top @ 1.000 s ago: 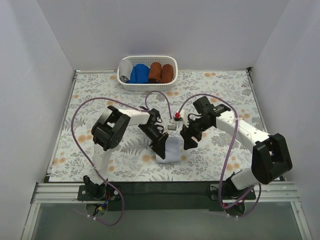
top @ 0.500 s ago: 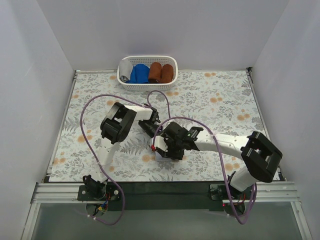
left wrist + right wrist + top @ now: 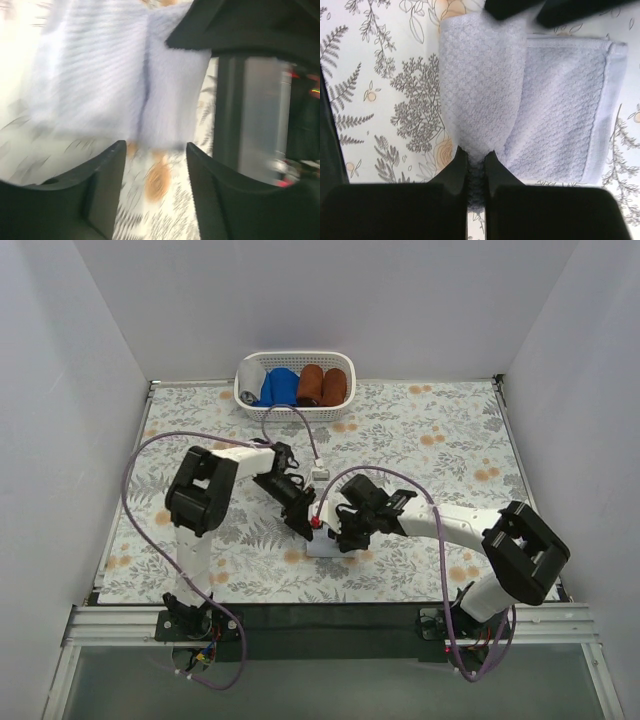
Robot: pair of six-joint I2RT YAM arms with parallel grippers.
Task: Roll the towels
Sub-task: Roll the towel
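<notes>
A pale blue-lavender towel (image 3: 555,110) lies partly folded on the floral table cover, just in front of the arms (image 3: 322,547). My right gripper (image 3: 476,157) is shut on a raised fold of this towel at its near edge, and the cloth bunches between the fingers. In the top view the right gripper (image 3: 339,535) sits over the towel. My left gripper (image 3: 156,148) is open with only the table cover between its fingers, and the blurred towel (image 3: 115,75) lies just beyond its tips. From above, the left gripper (image 3: 303,519) is at the towel's left edge.
A white basket (image 3: 296,412) stands at the back of the table. It holds bright blue cloth rolls (image 3: 278,387), rust-brown rolls (image 3: 322,385) and a pale grey cloth (image 3: 250,377) at its left end. White walls close in the table on three sides.
The right gripper swung left onto the towel and shut on its fold. The left gripper opened, let go of the towel and drew back a little to the left.
</notes>
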